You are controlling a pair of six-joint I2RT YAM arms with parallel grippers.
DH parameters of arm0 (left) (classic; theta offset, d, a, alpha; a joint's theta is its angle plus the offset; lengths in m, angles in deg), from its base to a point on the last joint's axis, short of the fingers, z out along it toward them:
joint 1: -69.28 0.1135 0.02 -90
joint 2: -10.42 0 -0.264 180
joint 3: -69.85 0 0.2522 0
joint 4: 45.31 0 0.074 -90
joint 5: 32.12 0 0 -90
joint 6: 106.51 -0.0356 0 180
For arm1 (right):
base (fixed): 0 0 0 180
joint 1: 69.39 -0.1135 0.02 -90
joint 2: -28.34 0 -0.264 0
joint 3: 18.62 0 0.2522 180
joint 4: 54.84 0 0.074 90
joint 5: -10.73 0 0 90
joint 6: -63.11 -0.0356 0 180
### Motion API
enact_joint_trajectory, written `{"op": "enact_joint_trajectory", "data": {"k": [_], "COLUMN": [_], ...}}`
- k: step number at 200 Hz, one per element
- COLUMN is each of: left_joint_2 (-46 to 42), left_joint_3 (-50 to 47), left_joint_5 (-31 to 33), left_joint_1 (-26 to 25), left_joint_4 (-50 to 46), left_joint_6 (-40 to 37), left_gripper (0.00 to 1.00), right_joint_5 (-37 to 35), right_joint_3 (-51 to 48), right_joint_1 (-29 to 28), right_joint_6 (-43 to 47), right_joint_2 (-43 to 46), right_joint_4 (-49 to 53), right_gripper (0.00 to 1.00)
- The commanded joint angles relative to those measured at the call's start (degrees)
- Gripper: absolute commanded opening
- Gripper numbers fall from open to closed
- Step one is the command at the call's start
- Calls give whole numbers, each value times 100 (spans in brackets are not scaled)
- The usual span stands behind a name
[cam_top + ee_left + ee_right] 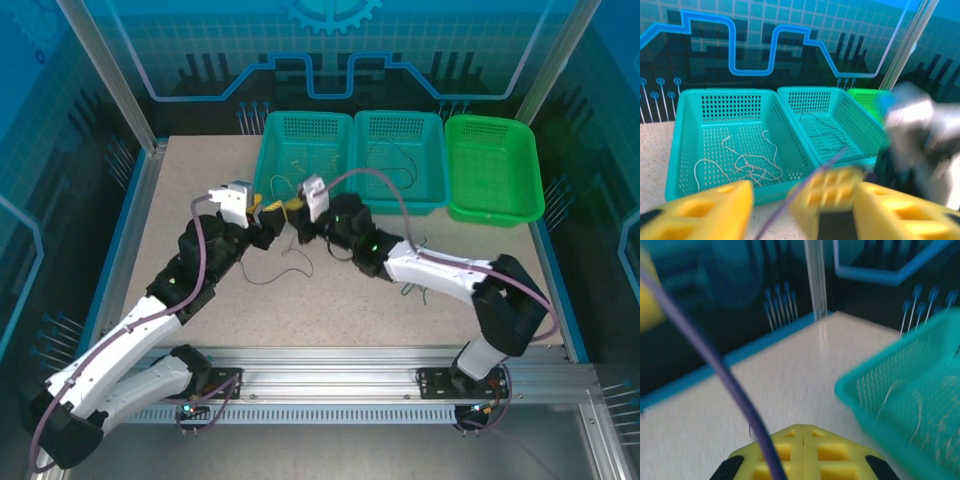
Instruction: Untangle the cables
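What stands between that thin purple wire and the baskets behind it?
Nothing visible does. The right tool pinches the purple wire close in front of the teal baskets, and as far as I can see, bare table lies between them.

A teal mesh basket (310, 117) sitting at the far edge of a speckled table (190, 190), a second teal basket (400, 116) lying just beside it, a green basket (495, 172) standing rightmost, an aluminium rail (330, 357) running along the near edge.

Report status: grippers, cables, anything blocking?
Left gripper open. Right gripper shut on purple cable. Loose dark cables on table. Grippers almost touching.
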Motion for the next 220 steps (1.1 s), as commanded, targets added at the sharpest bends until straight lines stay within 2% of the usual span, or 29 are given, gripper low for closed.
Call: {"op": "enact_joint_trajectory", "data": {"k": [1,18,40,57,90,115,135,156,181,198,220], "left_joint_2": [-382,-562,-683,-757,-774,-738,-740,-703,-635,-568,-460], "left_joint_3": [-208,-309,-358,-402,-537,-586,-656,-709,-774,-817,-839], "left_joint_5": [220,160,-99,-305,-551,-692,-782,-826,-836,-836,-841], "left_joint_1": [33,35,39,37,37,37,40,37,37,39,40], "left_joint_4": [267,386,425,472,698,771,837,858,932,1032,1114], "left_joint_6": [41,32,-74,-138,-157,-196,-165,-146,-121,-104,-68], "left_gripper": [72,79,83,86,98,99,99,99,99,99,99], "right_joint_5": [-364,-366,-457,-441,-280,-216,-517,-494,-195,-298,-508], "right_joint_3": [1185,2111,3400,4257,6027,7822,9091,9842,9684,9662,10111], "right_joint_1": [414,687,907,1046,1392,1741,2038,2525,3135,3318,3474], "right_joint_6": [-324,-509,-480,-507,-765,-1023,-1001,-1239,-1572,-1435,-1252], "right_joint_2": [390,329,72,-119,-661,-1333,-1898,-2318,-2499,-2789,-3327], "right_joint_4": [1594,2188,2894,3188,3699,4237,4489,4292,3356,2679,2114], "right_gripper": [0,0,0,0,0,0,0,0,0,0,0]}}
